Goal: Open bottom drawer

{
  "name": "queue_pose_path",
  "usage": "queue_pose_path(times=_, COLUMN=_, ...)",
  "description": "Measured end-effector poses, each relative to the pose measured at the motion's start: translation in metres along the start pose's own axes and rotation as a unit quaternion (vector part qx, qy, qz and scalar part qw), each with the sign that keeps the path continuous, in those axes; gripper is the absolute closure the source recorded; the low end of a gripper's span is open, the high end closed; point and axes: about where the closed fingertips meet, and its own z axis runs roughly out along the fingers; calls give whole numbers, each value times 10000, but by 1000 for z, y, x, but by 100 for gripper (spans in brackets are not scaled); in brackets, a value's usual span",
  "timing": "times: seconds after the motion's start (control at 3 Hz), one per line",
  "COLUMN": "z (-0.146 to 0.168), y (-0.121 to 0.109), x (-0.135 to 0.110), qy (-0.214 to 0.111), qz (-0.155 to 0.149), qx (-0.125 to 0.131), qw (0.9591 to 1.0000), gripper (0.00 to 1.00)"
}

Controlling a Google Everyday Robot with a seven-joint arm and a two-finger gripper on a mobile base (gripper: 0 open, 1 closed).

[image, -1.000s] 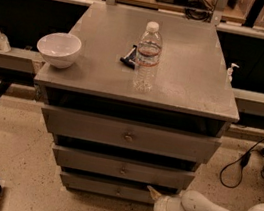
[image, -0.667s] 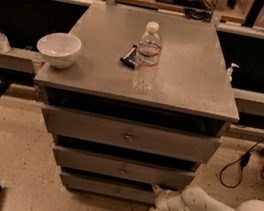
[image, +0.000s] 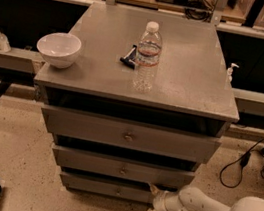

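Observation:
The bottom drawer (image: 102, 187) is the slimmest grey front at the foot of the cabinet, with a small round knob (image: 117, 192) at its middle. Its front sits set back under the middle drawer (image: 121, 168). My gripper (image: 149, 203) is low at the drawer's right end, reaching in from the right on a white arm (image: 205, 208). It is open: one tan fingertip (image: 153, 188) rests against the drawer's upper right corner and the other hangs down near the floor. Nothing is between the fingers. The knob lies a short way left of the gripper.
The top drawer (image: 129, 135) is the widest. On the cabinet top (image: 188, 77) stand a white bowl (image: 58, 49), a clear water bottle (image: 147, 55) and a small dark object (image: 128, 56). Cables (image: 243, 163) trail on the speckled floor at right.
The gripper has slid left along the floor level and now reaches the right end of the bottom drawer. The drawers have not moved.

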Motion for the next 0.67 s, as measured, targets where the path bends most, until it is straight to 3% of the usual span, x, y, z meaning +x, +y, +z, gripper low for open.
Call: queue_pose_path(times=0.67, z=10, y=-4, x=6, qy=24, qz=124, qx=40, qw=9999, gripper=0)
